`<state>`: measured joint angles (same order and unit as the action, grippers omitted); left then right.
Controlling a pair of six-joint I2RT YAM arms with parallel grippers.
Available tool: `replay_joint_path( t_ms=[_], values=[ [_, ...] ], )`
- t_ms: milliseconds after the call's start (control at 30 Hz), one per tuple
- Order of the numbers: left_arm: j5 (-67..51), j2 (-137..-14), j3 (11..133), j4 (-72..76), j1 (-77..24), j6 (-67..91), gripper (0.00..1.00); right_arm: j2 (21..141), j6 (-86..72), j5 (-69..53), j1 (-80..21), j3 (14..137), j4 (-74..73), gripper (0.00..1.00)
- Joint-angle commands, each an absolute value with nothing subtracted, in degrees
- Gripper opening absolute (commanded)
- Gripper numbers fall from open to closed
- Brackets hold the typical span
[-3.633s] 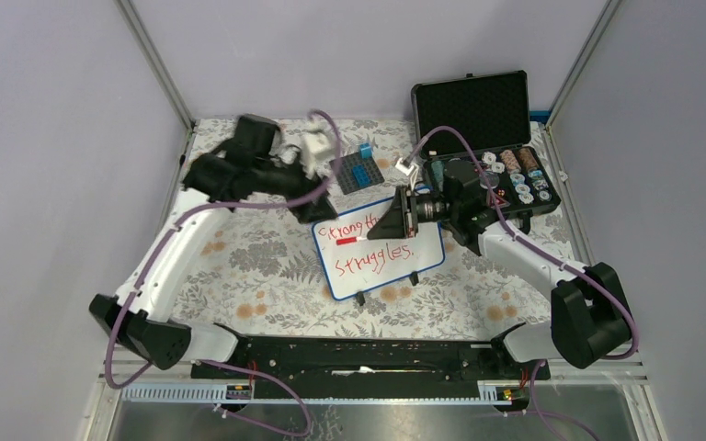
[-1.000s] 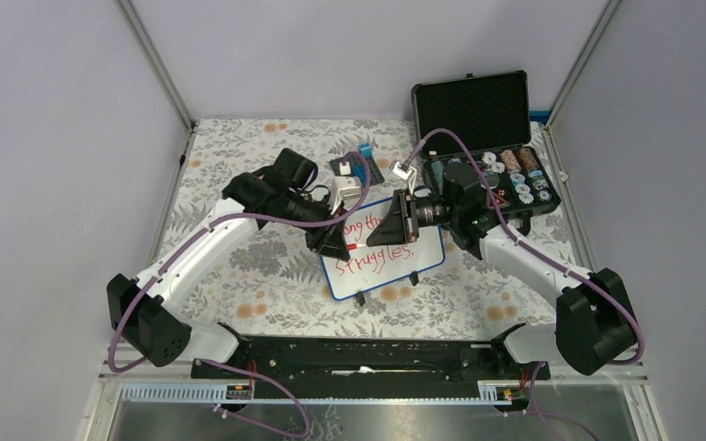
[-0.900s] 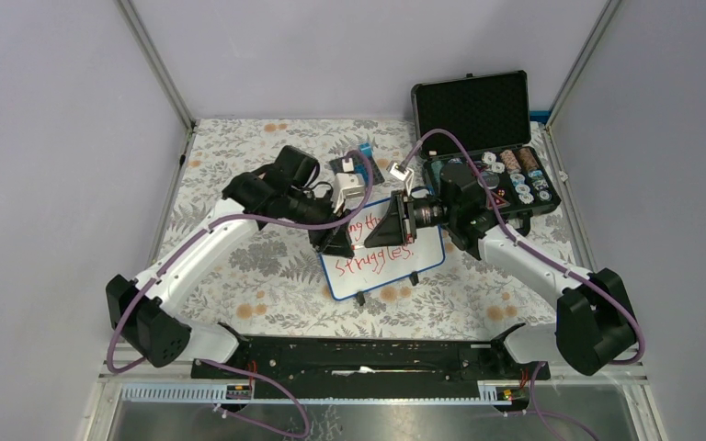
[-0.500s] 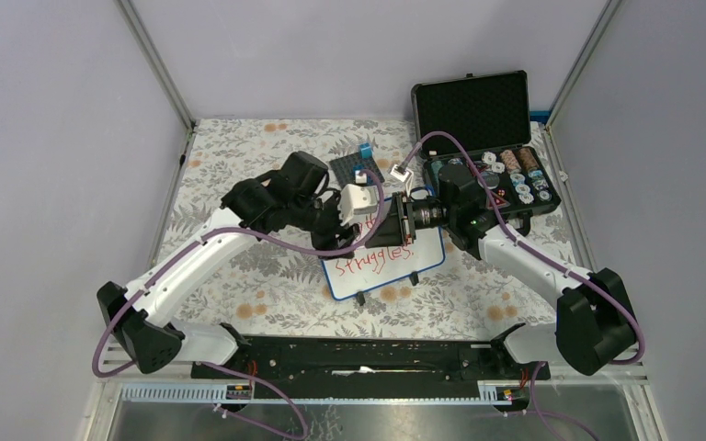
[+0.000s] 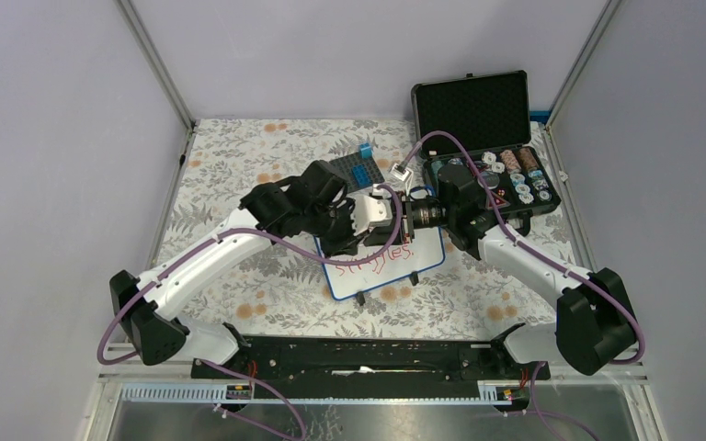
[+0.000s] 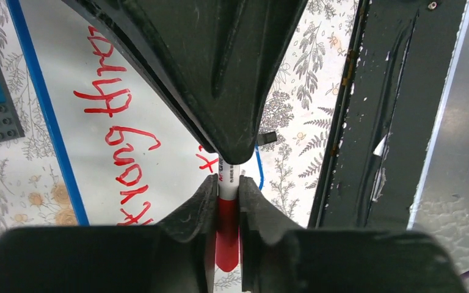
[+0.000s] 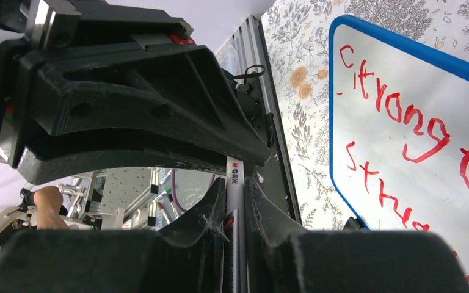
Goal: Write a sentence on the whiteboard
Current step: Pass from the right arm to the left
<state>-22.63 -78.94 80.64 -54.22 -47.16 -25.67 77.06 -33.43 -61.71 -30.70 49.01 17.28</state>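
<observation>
The whiteboard [image 5: 381, 273] stands tilted on the flowered cloth, blue-rimmed, with red handwriting across it. High above it my two grippers meet nose to nose on one marker. In the left wrist view, my left gripper [image 6: 226, 186] is shut on the marker's red end [image 6: 226, 235]. The white barrel [image 6: 228, 177] runs up into the right gripper's fingers [image 6: 220, 91]. My right gripper [image 7: 235, 186] is shut on the marker's barrel [image 7: 236, 174], with the left gripper's fingers [image 7: 134, 116] right in front of it. From above, the arms hide the marker and the upper line of writing.
An open black foam-lined case [image 5: 492, 175] with round chips stands at the back right, close behind the right arm. A grey studded baseplate [image 5: 357, 173] carrying blue bricks lies just beyond the whiteboard. Metal frame posts bound the cloth on both sides.
My left arm swung in from the left to the right gripper and closed its jaws on the marker's red end. The right arm barely moved.
</observation>
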Motion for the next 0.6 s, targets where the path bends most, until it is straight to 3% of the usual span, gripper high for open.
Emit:
replay_joint_path(
  t_ms=[0,67,133,267,367,433,567],
  values=[
    [-18.48,-77.85,81.36,-50.70,-47.10,-25.20,0.07,76.90,-34.52,-62.91,-31.27,51.01,18.66,0.08],
    [-18.69,-77.21,80.73,-50.46,-46.90,-24.55,0.00,76.57,-33.91,-63.03,-31.21,51.67,18.02,0.09],
    [-20.53,-76.52,79.89,-50.30,-46.05,-23.60,0.00,76.38,-33.37,-63.17,-30.84,52.69,17.13,0.15],
    [-27.07,-75.47,79.53,-49.84,-41.45,-19.41,0.00,75.71,-33.91,-63.75,-28.09,54.92,16.54,0.48],
    [-31.78,-75.24,80.33,-49.83,-35.77,-16.81,0.00,74.86,-34.70,-64.03,-25.24,56.48,16.44,0.65],
    [-34.01,-75.07,80.65,-49.71,-31.78,-15.75,0.00,74.63,-34.90,-64.12,-23.22,57.42,15.82,0.83],
    [-38.13,-75.22,82.56,-49.58,-22.48,-14.19,0.00,74.42,-35.57,-64.91,-19.21,58.55,15.73,0.99]
  ],
)
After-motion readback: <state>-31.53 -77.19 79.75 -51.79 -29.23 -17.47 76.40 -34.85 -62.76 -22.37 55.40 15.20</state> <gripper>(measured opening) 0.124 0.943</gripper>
